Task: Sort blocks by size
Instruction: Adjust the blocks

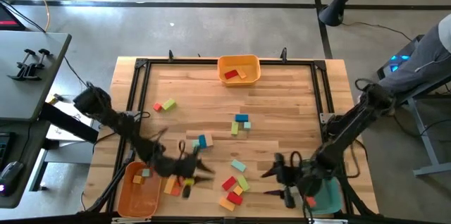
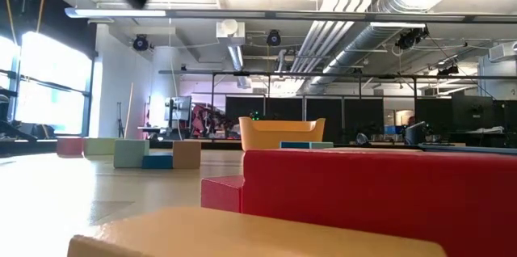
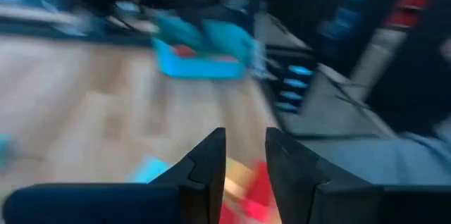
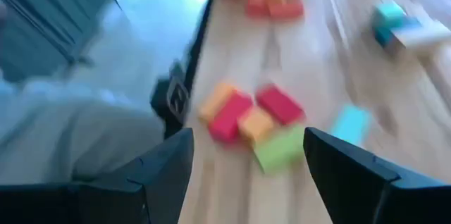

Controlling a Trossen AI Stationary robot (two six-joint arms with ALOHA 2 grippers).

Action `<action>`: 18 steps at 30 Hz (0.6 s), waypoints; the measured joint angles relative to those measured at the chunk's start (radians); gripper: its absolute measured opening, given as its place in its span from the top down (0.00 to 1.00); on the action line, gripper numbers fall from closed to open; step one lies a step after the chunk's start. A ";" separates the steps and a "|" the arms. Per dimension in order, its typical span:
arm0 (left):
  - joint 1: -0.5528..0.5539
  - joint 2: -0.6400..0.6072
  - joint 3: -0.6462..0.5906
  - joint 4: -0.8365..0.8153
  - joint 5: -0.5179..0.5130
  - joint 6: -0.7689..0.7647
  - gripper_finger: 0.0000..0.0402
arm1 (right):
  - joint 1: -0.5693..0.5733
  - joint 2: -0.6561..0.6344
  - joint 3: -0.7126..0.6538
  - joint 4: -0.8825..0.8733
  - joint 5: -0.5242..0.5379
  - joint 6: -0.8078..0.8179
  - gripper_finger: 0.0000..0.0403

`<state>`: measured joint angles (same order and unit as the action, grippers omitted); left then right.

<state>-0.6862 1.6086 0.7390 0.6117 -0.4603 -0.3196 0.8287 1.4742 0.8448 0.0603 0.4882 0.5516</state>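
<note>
we work at a pale wooden table (image 1: 282,111) framed by black rails, on a grey floor, with an open hall of ducts and dark partitions behind it in the low view.

our left gripper (image 1: 189,175) hangs well above the boards near the front edge, just beside the orange bin (image 1: 137,192) at the front left corner. its fingers (image 3: 211,164) stand close together with a narrow gap, and we see nothing between them; whether they are pinching something small, we cannot tell. past them lie a red and a yellowish block, blurred. we judge it is placed there to work the cluster by that bin.

our right gripper (image 1: 282,178) sits near the front right, jaws spread wide and empty in its wrist view, pointed across the boards at the front cluster of blocks (image 4: 250,122): orange, red, yellow, red and green pressed together, a light blue one just beside. the teal bin (image 1: 328,199) lies under that arm, a red piece showing at its edge; we judge the gripper has released and is facing the next pick.

the blocks are scattered: the front cluster (image 1: 234,185), a blue and teal group (image 1: 242,124) mid-table, a small group (image 1: 199,142) left of it, and a red and green pair (image 1: 164,106) toward the back left. the yellow bin (image 1: 238,69) at the back edge holds a red and an orange block. most of the sorting looks undone.

we can read no labels or writing anywhere.
</note>
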 joint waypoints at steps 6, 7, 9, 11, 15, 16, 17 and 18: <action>-0.098 0.218 0.128 -0.005 0.064 -0.152 0.89 | -0.044 0.207 -0.088 0.457 0.009 -0.155 0.34; -0.106 0.257 0.158 -0.005 0.074 -0.153 0.91 | -0.046 0.243 -0.074 0.479 0.013 -0.167 0.34; -0.113 0.322 0.209 -0.006 0.111 -0.148 0.94 | -0.051 0.314 -0.026 0.487 0.015 -0.176 0.34; -0.112 0.371 0.253 -0.008 0.138 -0.143 0.96 | -0.057 0.375 0.030 0.470 0.016 -0.188 0.34; -0.097 0.429 0.300 -0.007 0.137 -0.156 1.00 | -0.064 0.474 0.155 0.372 0.017 -0.205 0.34; -0.093 0.436 0.301 -0.006 0.134 -0.168 1.00 | -0.065 0.488 0.182 0.329 0.017 -0.202 0.34; -0.089 0.443 0.301 -0.009 0.123 -0.176 1.00 | -0.068 0.501 0.204 0.292 0.020 -0.191 0.34; -0.084 0.451 0.301 -0.010 0.107 -0.185 1.00 | -0.069 0.510 0.220 0.254 0.025 -0.177 0.34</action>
<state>-0.7704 2.0597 1.0397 0.6018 -0.3529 -0.5048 0.7601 1.9846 1.0647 0.3145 0.5128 0.3744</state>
